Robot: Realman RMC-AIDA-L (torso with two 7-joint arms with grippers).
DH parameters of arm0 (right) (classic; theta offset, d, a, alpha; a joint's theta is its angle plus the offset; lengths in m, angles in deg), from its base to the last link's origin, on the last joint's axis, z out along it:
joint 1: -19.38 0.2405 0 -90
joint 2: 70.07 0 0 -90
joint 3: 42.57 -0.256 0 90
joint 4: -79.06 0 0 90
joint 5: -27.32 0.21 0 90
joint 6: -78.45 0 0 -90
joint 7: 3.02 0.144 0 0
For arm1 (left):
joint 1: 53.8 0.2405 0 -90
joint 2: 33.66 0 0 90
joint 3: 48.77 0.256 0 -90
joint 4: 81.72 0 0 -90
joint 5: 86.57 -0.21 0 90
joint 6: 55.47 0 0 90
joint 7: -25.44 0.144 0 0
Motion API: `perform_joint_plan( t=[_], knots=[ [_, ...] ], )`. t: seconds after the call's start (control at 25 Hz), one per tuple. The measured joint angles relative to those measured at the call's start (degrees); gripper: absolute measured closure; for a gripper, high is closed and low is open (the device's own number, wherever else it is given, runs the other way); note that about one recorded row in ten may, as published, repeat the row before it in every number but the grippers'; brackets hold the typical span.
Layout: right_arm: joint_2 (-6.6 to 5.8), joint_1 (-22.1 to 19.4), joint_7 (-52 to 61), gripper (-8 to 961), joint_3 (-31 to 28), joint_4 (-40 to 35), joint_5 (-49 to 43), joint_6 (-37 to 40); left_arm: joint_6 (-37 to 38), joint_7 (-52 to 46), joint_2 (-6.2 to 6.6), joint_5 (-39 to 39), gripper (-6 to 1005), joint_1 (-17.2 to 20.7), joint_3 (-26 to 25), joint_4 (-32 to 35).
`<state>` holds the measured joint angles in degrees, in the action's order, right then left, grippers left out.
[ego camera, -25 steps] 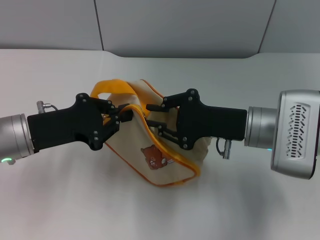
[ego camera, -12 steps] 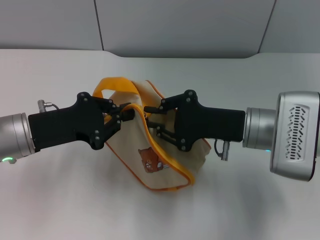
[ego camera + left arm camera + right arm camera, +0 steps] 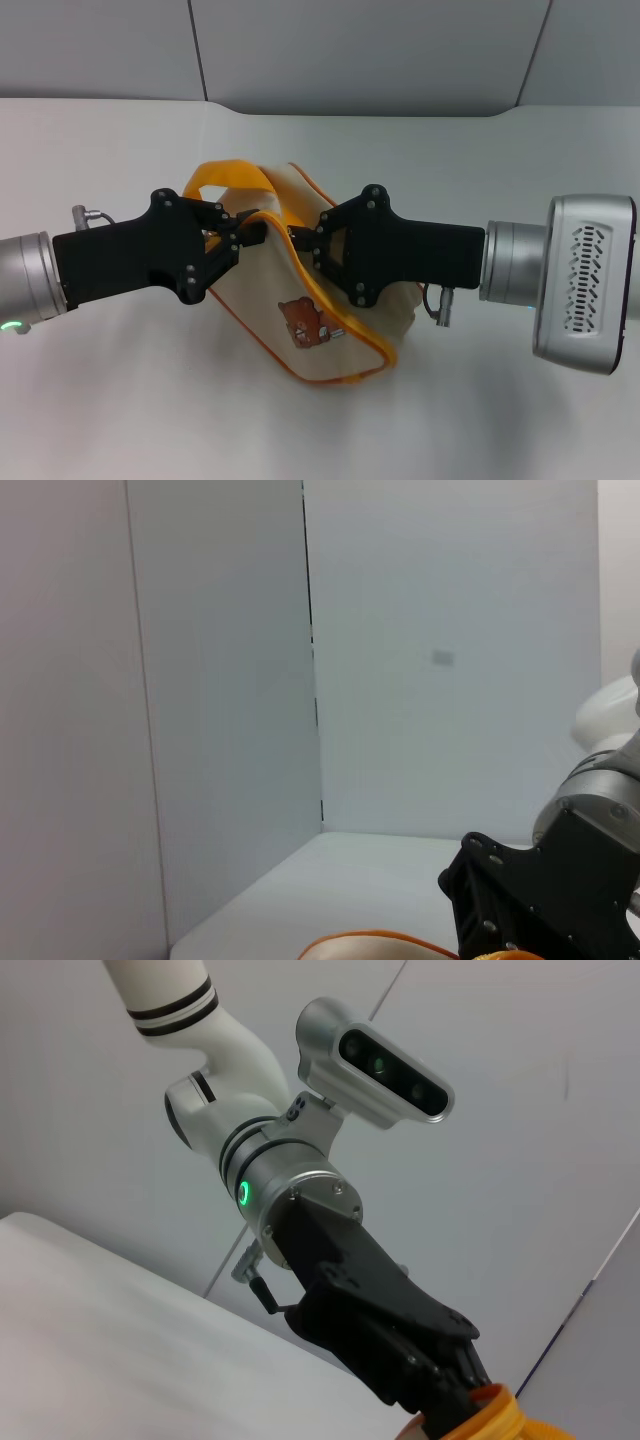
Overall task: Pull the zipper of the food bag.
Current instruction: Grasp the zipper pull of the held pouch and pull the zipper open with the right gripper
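The food bag lies tilted on the white table, cream with orange-yellow piping and a brown bear picture on its side. Its strap loop arches at the back left. The zipper runs as an orange-yellow band along the top edge; its pull tab is hidden. My left gripper is shut on the bag's top edge by the strap. My right gripper faces it and is closing on the zipper at the same end. The left gripper also shows in the right wrist view.
The white table ends at a grey back wall. The left wrist view shows grey wall panels, the right gripper's black body and a bit of orange strap.
The right gripper's fingers, spread apart a second ago, are closing on the bag's top edge and the arm has moved slightly left. The bag has shifted a little; the left gripper keeps its hold.
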<state>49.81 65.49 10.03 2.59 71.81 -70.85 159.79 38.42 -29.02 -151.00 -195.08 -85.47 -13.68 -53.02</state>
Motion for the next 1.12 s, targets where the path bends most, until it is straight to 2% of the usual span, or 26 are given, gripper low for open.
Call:
perform_joint_plan(
  t=[0.12, 0.4, 0.56, 0.76, 1.12],
  knots=[
    [0.0, -0.47, 0.0, 954, 0.2, -0.27, 0.01, 0.0, -0.16, 0.04, 0.0, 0.11, 942, 0.18, -1.12, -0.25],
    [-0.37, -3.74, 0.81, 955, 0.37, -1.25, -0.35, 0.13, -1.42, -0.24, 0.36, 0.23, 946, 1.23, -6.34, -0.41],
    [-0.42, -8.31, 4.53, 955, 0.54, -4.86, -0.88, 0.27, -2.5, -0.39, 0.43, 0.29, 944, 2.14, -8.99, -0.61],
    [-0.43, -11.52, 6.64, 954, 0.54, -7.17, -1.12, 0.48, -3.38, -0.42, 0.56, 0.37, 940, 2.35, -9.31, -1.32],
    [-0.51, -13.61, 10.22, 878, -0.78, -7.21, 0.54, 2.49, -3.63, -0.49, 0.54, 0.39, 935, 2.81, -9.36, -2.51]
  ],
)
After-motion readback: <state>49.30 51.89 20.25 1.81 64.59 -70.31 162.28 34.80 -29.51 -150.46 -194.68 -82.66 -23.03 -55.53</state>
